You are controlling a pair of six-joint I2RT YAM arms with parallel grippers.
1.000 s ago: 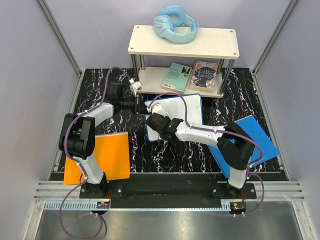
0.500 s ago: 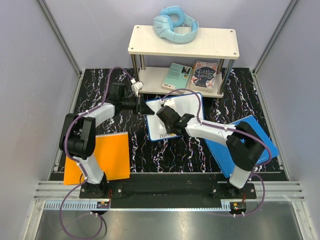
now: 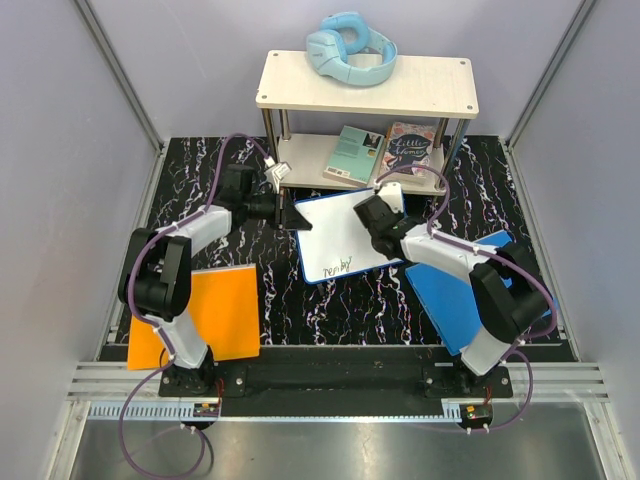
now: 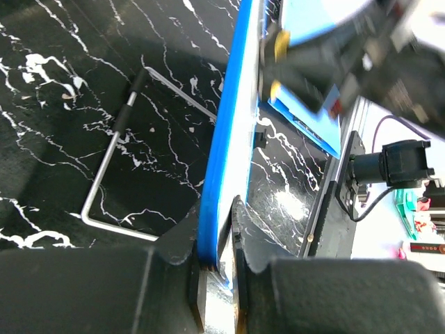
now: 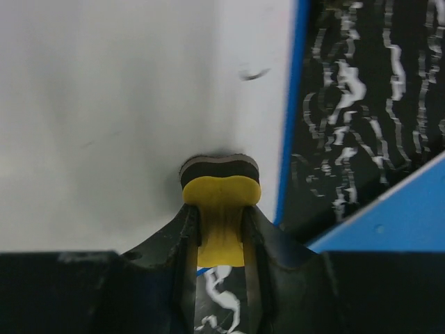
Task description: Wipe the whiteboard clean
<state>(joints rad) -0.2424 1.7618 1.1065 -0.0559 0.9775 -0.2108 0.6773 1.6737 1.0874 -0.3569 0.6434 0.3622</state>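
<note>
Right claw (image 5: 220,223) is clamped on a yellow-backed block eraser with a dark felt face (image 5: 220,189). The felt is pressed against the flat white whiteboard with a thin blue rim (image 3: 335,230), close beside its right rim. Left claw (image 4: 213,254) is closed on the board's rim at the far left corner, steadying it. From the left wrist view the board seems tipped up off the black, white-veined marble-look desk (image 3: 340,305), with a bent wire stand (image 4: 130,104) showing beside it, though I cannot tell how far it is raised. The board sits mid-desk, between the solid orange flat panel (image 3: 205,315) and the solid blue flat panel (image 3: 440,300).

By my reading the job is well along but not finished. Most of the white face looks clean, yet a line of dark handwriting (image 3: 341,266) sits near the board's near edge. A small dark stroke (image 5: 253,72) also shows just ahead of the eraser. Those two patches are what is left to wipe.
</note>
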